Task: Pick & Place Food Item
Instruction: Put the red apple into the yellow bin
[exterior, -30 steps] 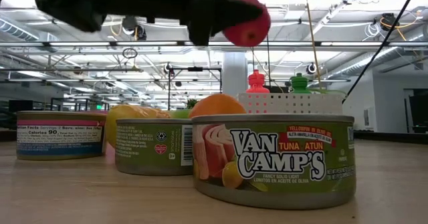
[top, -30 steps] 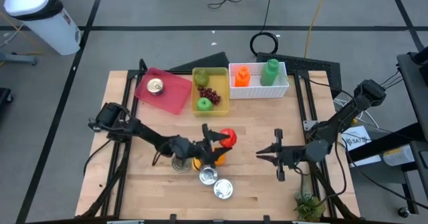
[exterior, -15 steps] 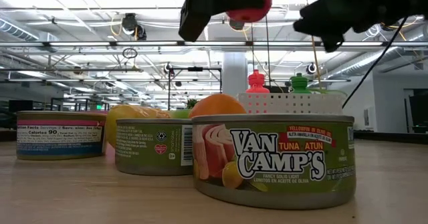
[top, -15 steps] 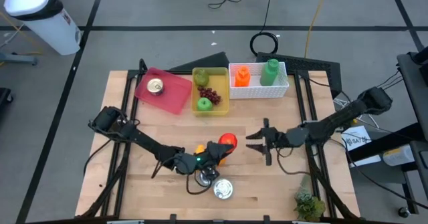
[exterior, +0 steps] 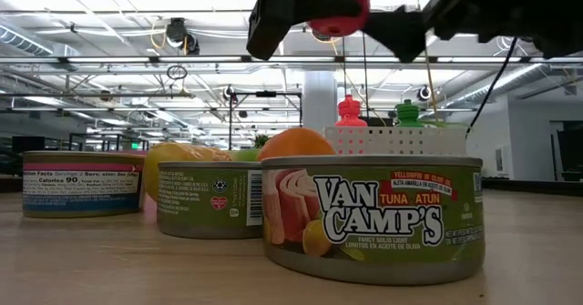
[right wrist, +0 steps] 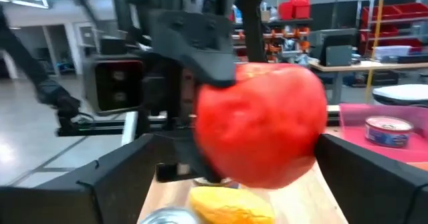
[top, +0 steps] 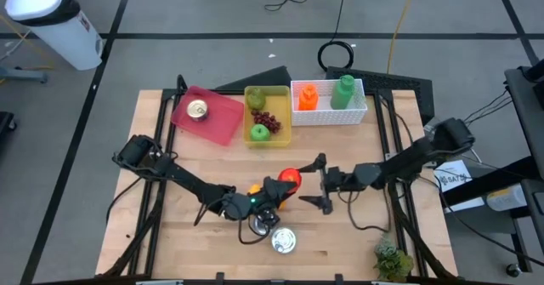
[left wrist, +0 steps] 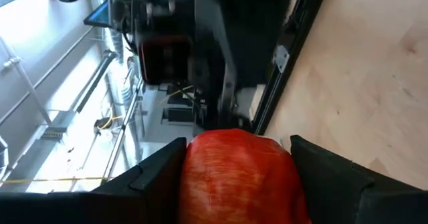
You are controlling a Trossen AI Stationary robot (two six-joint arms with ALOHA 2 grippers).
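A red apple (top: pixel 290 179) is held up over the middle of the table in my left gripper (top: pixel 282 188), which is shut on it. It also shows high up in the low view (exterior: pixel 339 0). My right gripper (top: pixel 316 183) is open just to the apple's right. Its two fingers (right wrist: pixel 114 177) stand apart on either side of the apple (right wrist: pixel 261 124) in the right wrist view, and I see no touch. An orange (exterior: pixel 293 143) and a yellow fruit (exterior: pixel 171 156) lie on the table below, among three cans. My left gripper pinches the apple's two opposite sides (left wrist: pixel 200 184) between its two fingers (left wrist: pixel 144 180). The fingers come at it from the table's left, roughly level. The apple is lifted clear, well above the cans and the orange.
Three tuna cans (exterior: pixel 373 218) (exterior: pixel 209 198) (exterior: pixel 77 184) stand near the front edge. At the back are a red tray (top: pixel 217 119) holding a can, a yellow bin (top: pixel 266 106) with grapes and green fruit, and a white basket (top: pixel 327 111) with two bottles. A small plant (top: pixel 391 262) stands at the front right.
My right gripper has gone toward the table's left, up to the apple, and has opened. My left gripper has lifted the apple a little higher.
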